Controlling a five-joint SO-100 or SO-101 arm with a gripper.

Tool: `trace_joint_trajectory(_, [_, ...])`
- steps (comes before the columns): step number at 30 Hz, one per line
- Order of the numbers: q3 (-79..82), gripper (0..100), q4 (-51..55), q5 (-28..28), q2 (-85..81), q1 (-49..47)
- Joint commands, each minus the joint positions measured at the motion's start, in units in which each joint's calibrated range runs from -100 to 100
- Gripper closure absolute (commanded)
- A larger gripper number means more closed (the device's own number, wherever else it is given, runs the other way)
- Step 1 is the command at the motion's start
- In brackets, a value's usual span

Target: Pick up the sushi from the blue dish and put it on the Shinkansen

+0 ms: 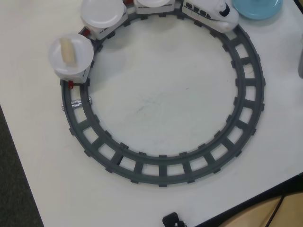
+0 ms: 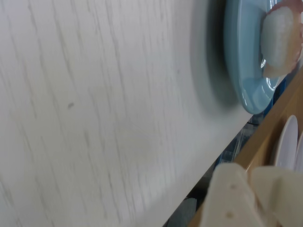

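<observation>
The sushi (image 2: 280,40), a pale rice block with a pinkish topping, sits on the glossy blue dish (image 2: 246,71), which lies just beside the Shinkansen's (image 1: 215,12) nose, probably for a short carry. The gripper (image 2: 248,198) appears empty; whether it is parted I cannot tell. One trailing plate (image 1: 71,54) carries a pale piece.

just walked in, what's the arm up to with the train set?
Sushi-to-train run, between grabs. The Shinkansen sits at the top of the circular track, its cars carrying white plates; one plate already holds a pale sushi piece. In the wrist view the gripper is near the blue dish, where another sushi piece lies, untouched. The view is blurred; I cannot tell whether the gripper is open.
</observation>
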Motion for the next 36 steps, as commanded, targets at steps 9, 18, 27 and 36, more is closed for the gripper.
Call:
trace_joint_trajectory(9, [-0.1,98,0.2,0.2,-0.9,0.3])
trace_joint_trajectory(18, [-0.1,98,0.2,0.2,-0.9,0.3])
trace_joint_trajectory(27, [-0.1,98,0.2,0.2,-0.9,0.3])
trace_joint_trajectory(36, [-0.1,98,0.2,0.2,-0.9,-0.2])
